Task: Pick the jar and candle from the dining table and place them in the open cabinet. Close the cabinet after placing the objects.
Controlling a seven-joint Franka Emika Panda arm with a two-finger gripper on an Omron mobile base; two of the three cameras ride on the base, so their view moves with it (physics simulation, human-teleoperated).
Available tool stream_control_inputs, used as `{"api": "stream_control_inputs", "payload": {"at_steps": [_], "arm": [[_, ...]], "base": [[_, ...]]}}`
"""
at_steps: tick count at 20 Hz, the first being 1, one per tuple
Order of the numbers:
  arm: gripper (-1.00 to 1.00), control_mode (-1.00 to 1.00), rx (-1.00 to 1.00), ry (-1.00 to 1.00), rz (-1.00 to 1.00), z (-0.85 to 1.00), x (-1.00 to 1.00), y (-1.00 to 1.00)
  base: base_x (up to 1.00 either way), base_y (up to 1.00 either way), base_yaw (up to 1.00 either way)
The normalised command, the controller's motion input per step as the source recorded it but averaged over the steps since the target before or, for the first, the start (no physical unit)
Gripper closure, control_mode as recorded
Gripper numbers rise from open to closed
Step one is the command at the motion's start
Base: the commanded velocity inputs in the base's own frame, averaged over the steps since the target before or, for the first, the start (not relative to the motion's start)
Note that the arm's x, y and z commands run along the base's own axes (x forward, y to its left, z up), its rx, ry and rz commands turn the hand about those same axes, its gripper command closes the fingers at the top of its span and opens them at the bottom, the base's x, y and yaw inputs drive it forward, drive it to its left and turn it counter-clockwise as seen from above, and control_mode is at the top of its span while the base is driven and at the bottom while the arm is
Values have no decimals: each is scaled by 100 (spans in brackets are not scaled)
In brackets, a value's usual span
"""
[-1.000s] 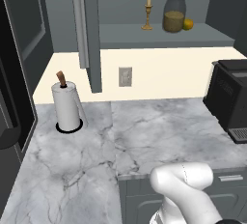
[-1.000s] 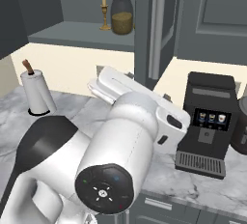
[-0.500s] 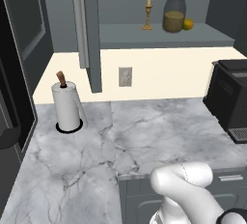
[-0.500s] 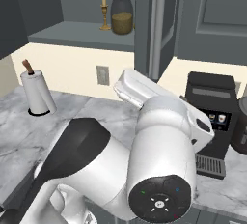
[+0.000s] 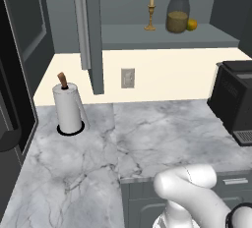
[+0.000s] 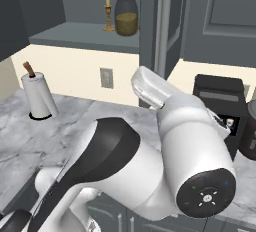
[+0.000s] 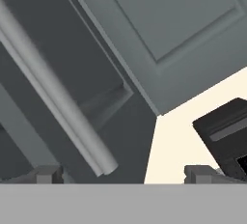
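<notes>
Marble counter (image 5: 162,133) runs below the open cabinet (image 5: 162,35) as I watch remotely. My gripper (image 7: 123,175) has its jaws spread wide with nothing between them, its fingertips (image 7: 46,174) framing the door's long silver handle (image 7: 53,95) close ahead. On the cabinet shelf I see the candle (image 5: 151,13) just left of the jar (image 5: 177,14), with a small orange thing (image 5: 192,24) at the jar's right. Farther out, a paper towel roll (image 5: 68,106) stands on the counter's left and a black coffee machine (image 5: 235,101) on its right.
</notes>
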Motion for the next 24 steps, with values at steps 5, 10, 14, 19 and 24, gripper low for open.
{"api": "stream_control_inputs", "payload": {"at_steps": [5,10,14,19,24], "arm": [[-100,-100,6,3,16,-1,30,0],[-100,-100,8,1,19,0,31,0],[-100,-100,7,1,17,0,28,0],[-100,-100,6,0,15,0,27,0],[-100,-100,2,0,6,0,2,15]], "base": [[0,0,0],[0,0,0],[0,0,0],[0,0,0],[0,0,0]]}}
